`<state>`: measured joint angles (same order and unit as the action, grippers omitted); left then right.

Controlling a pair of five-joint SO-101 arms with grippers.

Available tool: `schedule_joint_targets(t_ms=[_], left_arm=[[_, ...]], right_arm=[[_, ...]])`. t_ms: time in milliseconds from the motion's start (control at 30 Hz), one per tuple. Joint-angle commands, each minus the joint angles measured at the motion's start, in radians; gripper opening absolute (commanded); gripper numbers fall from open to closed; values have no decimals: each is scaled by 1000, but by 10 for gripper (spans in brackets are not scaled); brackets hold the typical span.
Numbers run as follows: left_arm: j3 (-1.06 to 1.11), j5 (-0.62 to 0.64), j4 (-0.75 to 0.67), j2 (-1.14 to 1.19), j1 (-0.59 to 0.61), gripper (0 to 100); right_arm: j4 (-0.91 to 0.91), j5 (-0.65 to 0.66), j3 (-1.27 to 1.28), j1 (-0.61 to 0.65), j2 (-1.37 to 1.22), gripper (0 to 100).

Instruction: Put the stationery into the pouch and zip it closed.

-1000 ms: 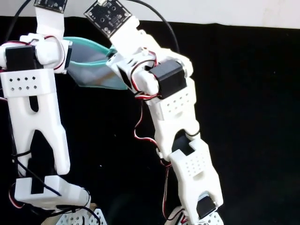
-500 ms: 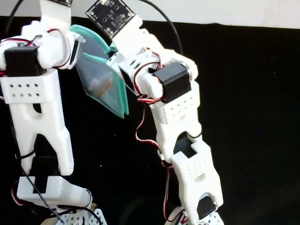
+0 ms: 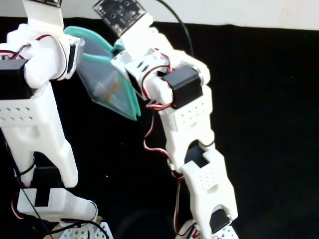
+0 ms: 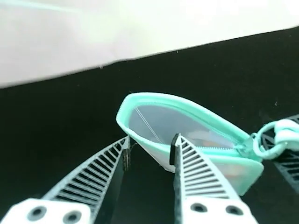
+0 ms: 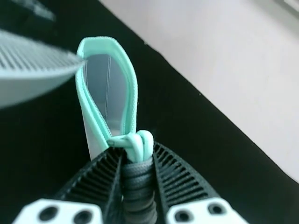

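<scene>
Above the table (image 3: 259, 99) | pouch (image 3: 107, 84) long axis spans both grippers | left gripper (image 4: 151, 141) open near its end | right gripper (image 5: 135, 149) pinches zipper pull (image 5: 138, 138)

I seem to be running a robotics lab bench: a desk (image 3: 264, 129) draped in black cloth against a plain pale wall (image 3: 239, 11). White printed arms (image 3: 197, 134) with bare red-and-black servo wires (image 3: 147, 141) stand on it.

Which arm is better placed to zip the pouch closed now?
Right. The right end effector is shut on the zipper pull at one end of the open pouch, ready to drag it. The left end effector is open near the opposite end, better for bracing.
</scene>
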<state>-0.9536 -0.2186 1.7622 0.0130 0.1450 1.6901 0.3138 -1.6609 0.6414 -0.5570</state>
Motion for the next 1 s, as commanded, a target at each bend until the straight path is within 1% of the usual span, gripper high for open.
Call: schedule_joint_targets(t_ms=[0, 200, 367, 500, 600, 733, 967], left_arm=[[65, 80, 5, -59, -18, 171], [269, 181, 5, -197, -21, 171], [458, 190, 5, -325, -21, 170], [671, 187, -9, -395, -16, 171], [835, 186, -117, -423, -15, 171], [1010, 189, -264, -433, -15, 168], [1135, 190, -508, -432, -12, 168]], right_arm=[[-68, -51, -111, 4, 71, 5], [-134, -141, -111, 8, 70, 5], [-150, -160, -111, 10, 70, 5], [-150, -160, -111, 10, 71, 5], [-150, -160, -111, 8, 84, 5], [-142, -160, -111, 7, 165, 5], [-68, -160, -111, 8, 234, 5]])
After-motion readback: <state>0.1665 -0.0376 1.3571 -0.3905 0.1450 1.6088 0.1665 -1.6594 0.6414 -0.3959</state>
